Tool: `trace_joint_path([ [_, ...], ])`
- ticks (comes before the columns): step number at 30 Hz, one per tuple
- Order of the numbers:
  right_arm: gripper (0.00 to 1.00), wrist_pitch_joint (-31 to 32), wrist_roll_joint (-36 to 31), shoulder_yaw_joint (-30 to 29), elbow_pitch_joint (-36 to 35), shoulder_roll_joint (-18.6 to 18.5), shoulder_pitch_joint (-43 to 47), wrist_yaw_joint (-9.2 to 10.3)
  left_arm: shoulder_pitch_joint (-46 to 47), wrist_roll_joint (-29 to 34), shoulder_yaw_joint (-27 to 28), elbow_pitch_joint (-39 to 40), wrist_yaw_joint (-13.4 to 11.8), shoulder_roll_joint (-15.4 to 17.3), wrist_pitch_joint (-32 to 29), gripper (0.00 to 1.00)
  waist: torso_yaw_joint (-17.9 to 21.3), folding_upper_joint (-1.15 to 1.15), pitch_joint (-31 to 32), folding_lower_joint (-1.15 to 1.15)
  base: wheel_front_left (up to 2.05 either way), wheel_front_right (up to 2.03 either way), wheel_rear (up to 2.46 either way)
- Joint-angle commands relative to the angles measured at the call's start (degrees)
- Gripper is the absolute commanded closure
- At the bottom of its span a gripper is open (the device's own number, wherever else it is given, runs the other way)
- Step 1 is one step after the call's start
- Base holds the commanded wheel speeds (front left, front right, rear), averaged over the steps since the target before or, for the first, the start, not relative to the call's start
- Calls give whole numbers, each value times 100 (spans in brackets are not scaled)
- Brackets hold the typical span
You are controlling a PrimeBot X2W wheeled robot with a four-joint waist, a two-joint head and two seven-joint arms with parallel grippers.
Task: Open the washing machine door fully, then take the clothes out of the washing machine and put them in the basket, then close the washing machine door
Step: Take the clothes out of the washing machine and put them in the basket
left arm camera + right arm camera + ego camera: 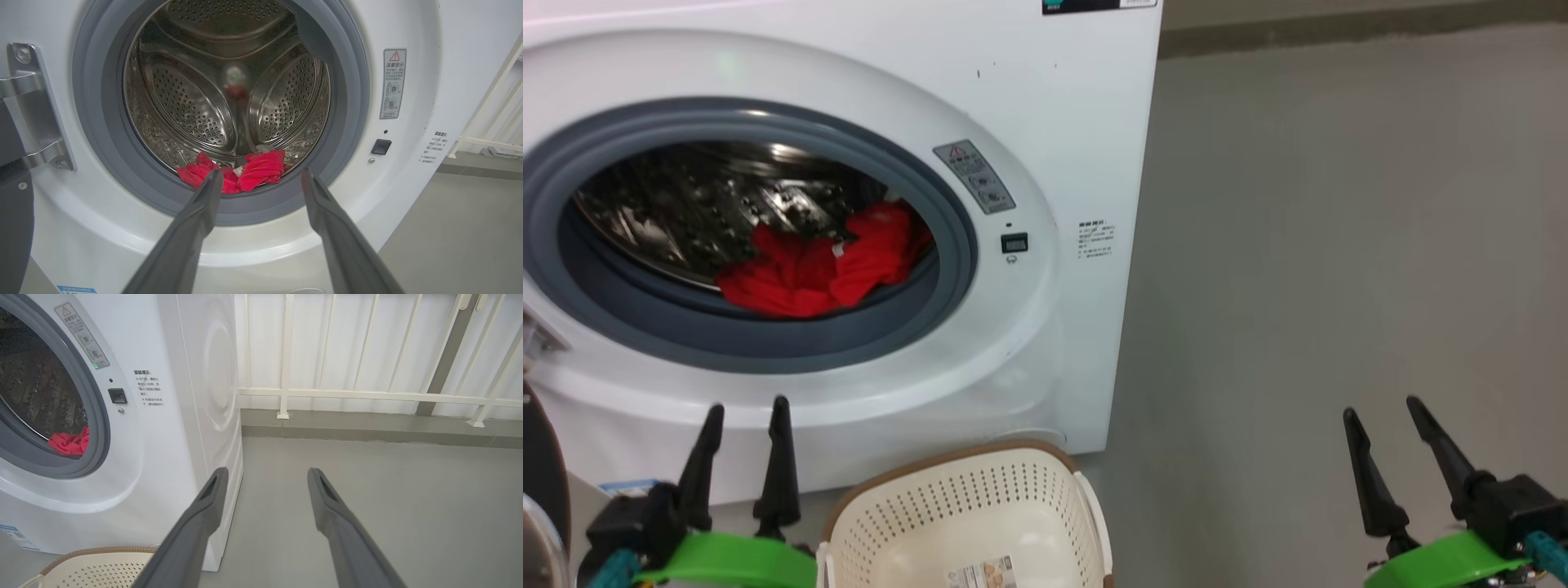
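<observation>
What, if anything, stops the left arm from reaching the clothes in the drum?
Likely nothing, so yes: the door is swung aside, the left gripper is open and faces the clothes lying at the front of the drum.

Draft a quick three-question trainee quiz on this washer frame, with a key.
1. True or false: the clothes lie inside the drum of the washing machine.
2. Where does the basket stand? A) on top of the machine B) on the floor in front of the machine C) inside the drum
3. Fill in: the left gripper and the right gripper are both ___, holding nothing.

Key: 1 true; 2 B; 3 open.
</observation>
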State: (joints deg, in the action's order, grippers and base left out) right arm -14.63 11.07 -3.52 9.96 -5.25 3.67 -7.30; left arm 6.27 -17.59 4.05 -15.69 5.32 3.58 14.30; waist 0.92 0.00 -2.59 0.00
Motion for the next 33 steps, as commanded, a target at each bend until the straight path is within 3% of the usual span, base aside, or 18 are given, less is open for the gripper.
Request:
trace_joint_path([
  [1,0,-37,55,107,-195,-135,-308,-19,365,31,203,53,-85,55,70,0,-10,0,-303,0,0,0,0],
  [17,0,-37,186,201,-397,-302,-1169,-19,2284,156,152,-872,-481,120,70,0,107,0,-1822,0,0,0,0],
  [33,0,-37,341,410,-297,-379,-1710,-19,4380,464,175,-2121,-1057,725,-279,0,423,0,-2875,0,0,0,0],
])
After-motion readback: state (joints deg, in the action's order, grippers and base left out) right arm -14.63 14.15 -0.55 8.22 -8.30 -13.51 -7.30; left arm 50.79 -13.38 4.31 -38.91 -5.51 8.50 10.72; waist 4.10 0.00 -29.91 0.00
